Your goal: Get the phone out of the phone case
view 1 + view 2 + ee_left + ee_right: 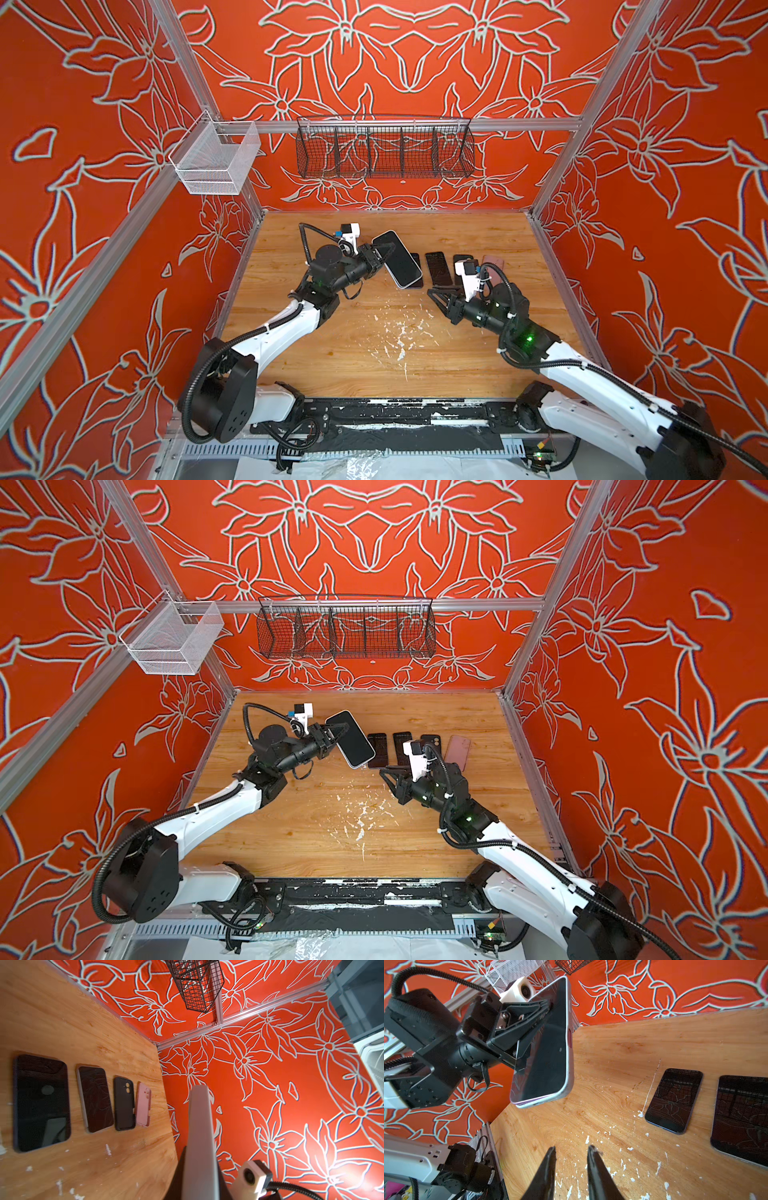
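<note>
Left arm raised, right arm low.
Left end effector (388, 249) clamps the tilted phone (399, 262) by its long edge above the desk (365, 357); right end effector (432, 294), narrowly parted, empty, points toward it.

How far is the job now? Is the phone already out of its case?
Done: the left gripper is shut on the silver-rimmed, dark-screened phone, held above the wooden table. In hand: the right gripper, open and empty, sits apart from it. Left: pulling off the case; whether one is on it, I cannot tell.
</note>
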Controlling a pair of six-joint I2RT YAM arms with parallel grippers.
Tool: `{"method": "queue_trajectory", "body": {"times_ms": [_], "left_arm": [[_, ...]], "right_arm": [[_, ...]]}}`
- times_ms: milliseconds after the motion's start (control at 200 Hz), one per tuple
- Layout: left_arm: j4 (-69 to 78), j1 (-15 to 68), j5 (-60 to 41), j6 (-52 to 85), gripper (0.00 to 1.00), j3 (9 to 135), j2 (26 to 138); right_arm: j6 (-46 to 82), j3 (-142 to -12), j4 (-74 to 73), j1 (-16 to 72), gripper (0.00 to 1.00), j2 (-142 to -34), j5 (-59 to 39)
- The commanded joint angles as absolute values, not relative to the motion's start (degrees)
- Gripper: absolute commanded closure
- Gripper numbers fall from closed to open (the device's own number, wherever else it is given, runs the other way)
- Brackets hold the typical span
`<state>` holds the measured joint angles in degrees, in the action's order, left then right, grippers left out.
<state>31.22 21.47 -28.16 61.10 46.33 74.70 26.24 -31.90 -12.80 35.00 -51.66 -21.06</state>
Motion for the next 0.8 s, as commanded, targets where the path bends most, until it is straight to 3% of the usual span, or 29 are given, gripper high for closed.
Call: {"method": "queue_trajectory", "body": {"times_ms": [0, 480, 545, 596, 706, 746, 796], "left_arm": [[19.0, 19.3, -33.3, 46.2, 1.0, 50.4, 71.5], [-14.1, 13.6, -44.1, 15.0, 1.0, 66.4, 71.1], [-17.5, 13.6, -47.1, 10.0, 1.0, 68.3, 71.7], [-18.9, 13.5, -48.9, 7.2, 1.0, 68.6, 72.2], [-16.2, 13.0, -52.6, 5.7, 1.0, 65.8, 72.6], [-14.2, 12.5, -54.6, 6.8, 1.0, 64.5, 72.8], [-12.8, 12.1, -56.7, 7.1, 1.0, 63.8, 73.1]], "right_arm": [[21.1, -36.0, -5.2, 33.9, 0.71, -52.4, -26.5], [10.9, -51.0, 4.5, 31.8, 0.47, -63.9, -39.9], [9.4, -53.0, 6.3, 31.8, 0.41, -65.0, -41.7], [8.1, -54.4, 8.0, 31.8, 0.24, -65.9, -42.0], [5.3, -57.8, 12.2, 31.8, 0.13, -67.8, -42.4], [4.5, -58.7, 13.4, 31.8, 0.03, -68.5, -43.1], [3.6, -59.9, 14.5, 31.8, 0.02, -69.2, -44.1]]}}
